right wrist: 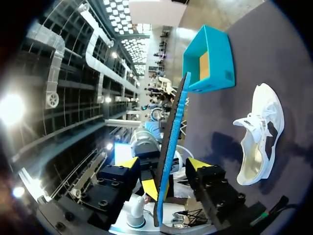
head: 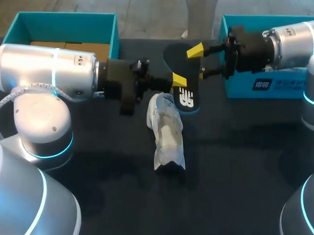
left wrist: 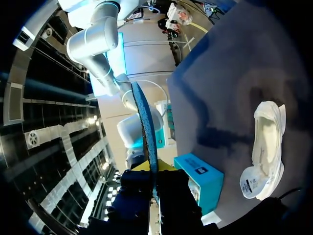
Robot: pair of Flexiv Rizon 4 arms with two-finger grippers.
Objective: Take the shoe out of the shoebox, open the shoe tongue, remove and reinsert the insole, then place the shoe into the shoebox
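Two tools met at one insole (head: 186, 97) near the upper middle of the head view, and that shared moment was where you could have lost it. Your left tool (head: 178, 80) was pinched narrow on the insole's lower end, holding it roughly level above the surface (head: 238, 151). Your right tool (head: 199, 61) stood wide astride the upper part, and in its own wrist view both yellow tips showed a gap to the foam, so it gripped nothing. Had you let go with the left before the right closed, the insole would likely have dropped flat and been awkward to pick up again. Closing the right off-centre could have bent or twisted the thin foam against the left's hold. The shoe (head: 167, 131) lay at the centre of the frame, just below the insole, with nothing pinning it, so pushing the insole in might simply have shoved it along. The shoebox (head: 115, 36) sat open at the upper left, well apart.
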